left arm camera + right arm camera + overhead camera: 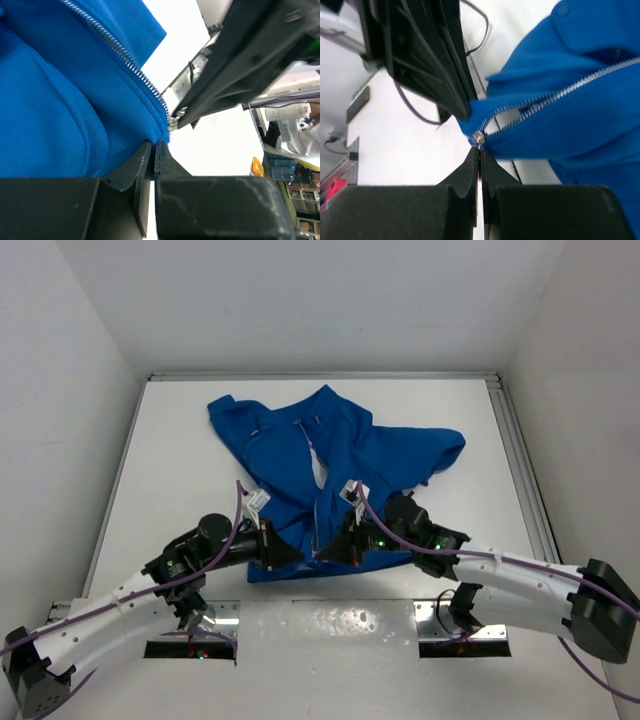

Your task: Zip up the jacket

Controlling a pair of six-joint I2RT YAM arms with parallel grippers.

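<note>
The right gripper (480,151) has its two fingers pressed almost flat together, with only a hairline between them. At their tips it pinches the small metal slider (479,136) at the bottom of the zipper (555,92); whether it grips the slider body or just the pull tab is too small to tell. The left gripper (154,150) is closed a little less tightly on the lower corner of the blue jacket (330,465), right beside the slider, so the two sets of fingertips nearly meet at the hem. This pairing looks deliberate. The left grip seems meant to anchor the fabric and keep the zipper line taut, so that the slider would travel along the teeth instead of dragging the soft cloth with it. The jacket lies spread on the white table (180,440) in the middle of the workspace, with its collar towards the far wall and its hem nearest the arm bases. Just above the slider the two rows of teeth part, and higher up the front gapes to show the pale lining (318,472), so nearly the whole length appears unzipped. No brand, label or lettering can be read on the jacket, the zipper or the grippers, and the clutter beyond the table edge in the left wrist view is too blurred to show any writing.
</note>
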